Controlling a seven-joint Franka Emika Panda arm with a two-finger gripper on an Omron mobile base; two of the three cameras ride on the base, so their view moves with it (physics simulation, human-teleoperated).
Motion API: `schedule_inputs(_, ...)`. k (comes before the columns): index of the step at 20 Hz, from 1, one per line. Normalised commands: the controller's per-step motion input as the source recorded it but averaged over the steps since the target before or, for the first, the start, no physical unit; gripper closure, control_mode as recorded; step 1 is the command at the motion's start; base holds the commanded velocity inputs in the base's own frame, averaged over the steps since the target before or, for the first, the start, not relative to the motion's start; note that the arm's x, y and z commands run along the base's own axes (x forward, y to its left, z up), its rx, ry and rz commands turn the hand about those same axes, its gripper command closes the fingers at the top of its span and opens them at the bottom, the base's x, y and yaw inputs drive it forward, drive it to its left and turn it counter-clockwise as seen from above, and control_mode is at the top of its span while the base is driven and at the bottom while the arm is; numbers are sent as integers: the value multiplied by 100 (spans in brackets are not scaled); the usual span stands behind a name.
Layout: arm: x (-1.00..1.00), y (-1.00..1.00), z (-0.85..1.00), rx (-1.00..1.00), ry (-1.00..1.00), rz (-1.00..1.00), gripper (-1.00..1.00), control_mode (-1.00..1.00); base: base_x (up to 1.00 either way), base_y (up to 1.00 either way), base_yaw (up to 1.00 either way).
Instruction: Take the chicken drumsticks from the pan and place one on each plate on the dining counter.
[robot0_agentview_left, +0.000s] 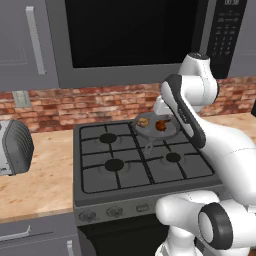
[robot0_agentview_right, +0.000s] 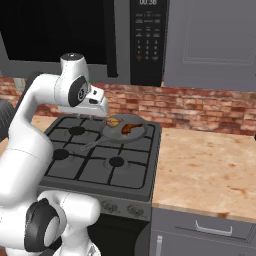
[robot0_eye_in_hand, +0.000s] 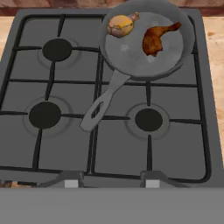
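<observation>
The grey pan (robot0_eye_in_hand: 131, 54) sits on the stove's back right burner, its handle (robot0_eye_in_hand: 99, 107) pointing toward the front. In it lie a pale golden chicken drumstick (robot0_eye_in_hand: 120, 25) and, to its right, a darker reddish-brown one (robot0_eye_in_hand: 154, 39). Both base views show the pan (robot0_agentview_left: 170, 131) (robot0_agentview_right: 141, 134) too. My gripper (robot0_eye_in_hand: 111, 181) hovers over the stove's front half, short of the pan. It is open, with nothing between its fingertips (robot0_eye_in_hand: 72, 180). The hand (robot0_agentview_left: 162, 107) (robot0_agentview_right: 97, 102) hangs above the stove's near side. The plates and the dining counter are out of view.
The black gas stove (robot0_agentview_left: 100, 182) has four burners under grates. A tan worktop (robot0_agentview_right: 210, 165) runs to its right, and another at its left holds a toaster (robot0_agentview_left: 15, 147). A brick wall (robot0_agentview_right: 200, 110) and a microwave (robot0_agentview_right: 147, 40) stand behind and above.
</observation>
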Motion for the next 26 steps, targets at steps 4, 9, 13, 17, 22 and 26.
schedule_inputs(4,0,0,0,0,0,0,-100,-100,0,0,0)
schedule_inputs(9,1,16,-9,-1,0,-13,-100,-100,0,0,0)
schedule_inputs(13,8,9,-26,0,-6,-19,-100,-100,0,0,0)
schedule_inputs(17,2,0,-31,4,-7,-26,-100,-100,0,0,0)
schedule_inputs(22,11,-5,-35,15,0,-29,-100,-100,0,0,0)
schedule_inputs(26,24,-1,-23,19,0,-24,-100,-100,0,0,0)
